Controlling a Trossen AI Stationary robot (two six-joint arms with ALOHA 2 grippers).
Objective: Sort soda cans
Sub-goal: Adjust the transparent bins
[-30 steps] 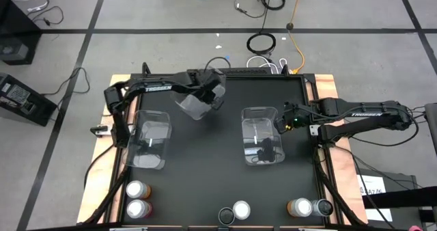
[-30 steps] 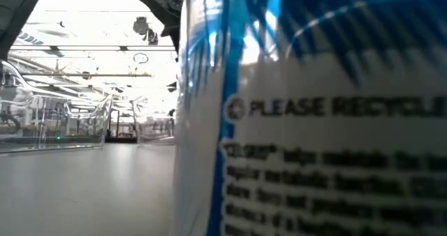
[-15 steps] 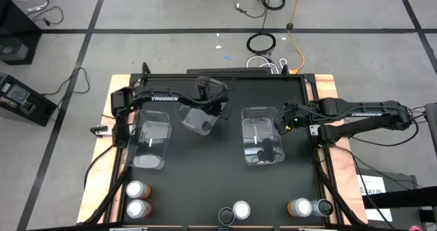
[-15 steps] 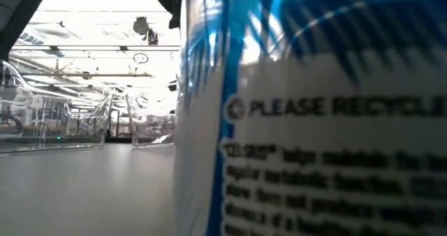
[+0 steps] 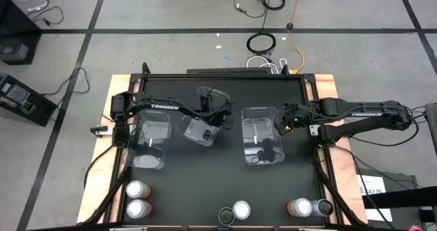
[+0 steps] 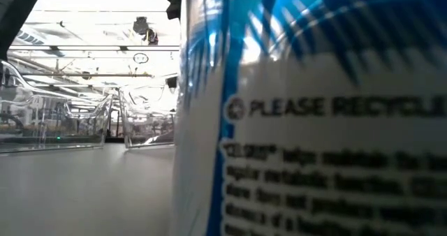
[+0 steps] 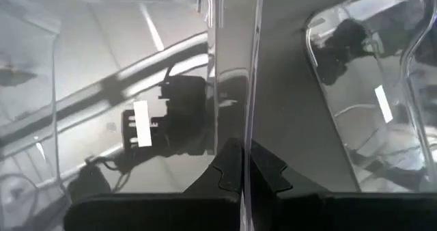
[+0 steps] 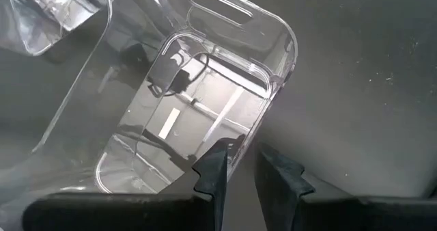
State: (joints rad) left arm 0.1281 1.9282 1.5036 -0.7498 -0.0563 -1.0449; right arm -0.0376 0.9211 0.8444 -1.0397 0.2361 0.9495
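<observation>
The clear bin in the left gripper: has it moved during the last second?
Yes. In the high view the bin held by the left gripper moved away from the table's far edge, toward the right bin.

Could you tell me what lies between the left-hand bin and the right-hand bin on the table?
The high view shows a third clear bin there, its wall pinched by the left gripper.

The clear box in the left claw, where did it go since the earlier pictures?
The left claw, shut on the middle clear bin, carried it away from the table's back edge toward the front, settling between the left bin and right bin. The right claw stayed still by the right bin, holding nothing; the cans didn't move.
</observation>
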